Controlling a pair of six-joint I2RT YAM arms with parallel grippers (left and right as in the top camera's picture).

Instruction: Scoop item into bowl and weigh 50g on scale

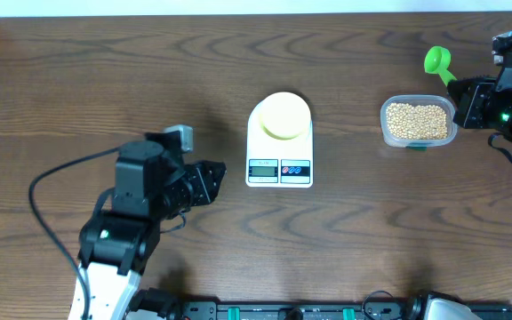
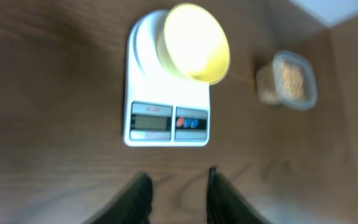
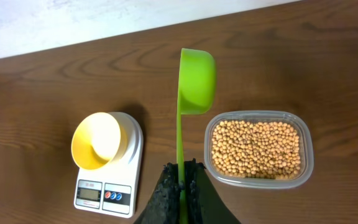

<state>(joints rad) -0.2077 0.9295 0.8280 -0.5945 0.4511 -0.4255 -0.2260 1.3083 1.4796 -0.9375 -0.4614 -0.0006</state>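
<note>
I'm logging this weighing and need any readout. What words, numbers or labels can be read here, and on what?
No text can be read in any view.
The display on the scale: too blurred to read.
The small reddish label above it: too blurred to read.
The red and blue buttons: no legible marks.
The bowl, scoop, and tub of beans: no text visible.

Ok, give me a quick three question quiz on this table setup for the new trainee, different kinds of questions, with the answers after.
1. True or false: the bowl sits on the scale and is empty.
2. The right gripper holds: A) the green scoop, B) the bowl, C) nothing?
3. Fill in: the beans lie in the clear plastic ____.
Key: 1 true; 2 A; 3 tub.
</note>
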